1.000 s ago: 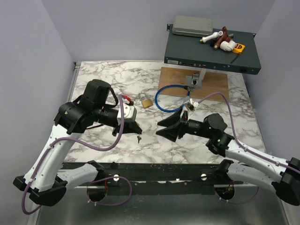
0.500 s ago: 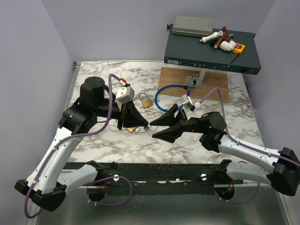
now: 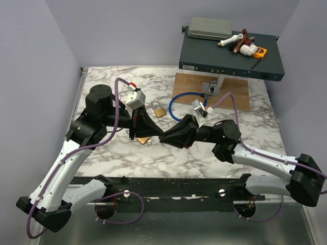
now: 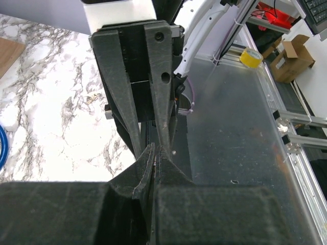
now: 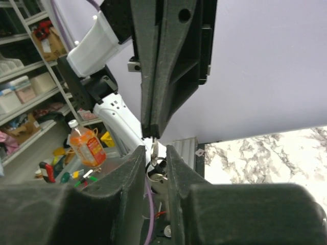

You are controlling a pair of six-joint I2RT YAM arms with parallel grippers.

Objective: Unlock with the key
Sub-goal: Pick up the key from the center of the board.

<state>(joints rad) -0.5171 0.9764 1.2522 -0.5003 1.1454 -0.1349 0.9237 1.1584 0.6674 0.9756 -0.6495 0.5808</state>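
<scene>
- The dark flat metal case [image 3: 230,61] stands at the far edge of the desk [image 3: 107,81], at 1 o'clock. On its lid lie a grey box [image 3: 209,28], some white and brown pipe pieces [image 3: 237,42] and a small orange tape measure [image 3: 261,51].
- The key [image 5: 154,149] is a thin, flat, silvery piece of metal with a small ring hanging under it. It is held in the air over the middle of the desk, where the two claws meet tip to tip.
- The left claw [image 3: 156,135] is fully closed, and the key is pinched between its black, wedge-shaped fingers.
- The right claw [image 3: 166,137] comes from 3 o'clock. Its fingers stand a little apart with the key in the narrow gap. Whether they press on it I cannot tell.
- A brass padlock [image 3: 160,111] with a silver bow lies on the desk at 12 o'clock from the key.
- Another brass-coloured thing [image 3: 143,139] lies partly hidden under the left claw.
- A blue cable [image 3: 172,102] makes a round loop at 1 o'clock, touching a flat wooden board [image 3: 235,92].
- The desk top is white marble pattern with grey veins.
</scene>
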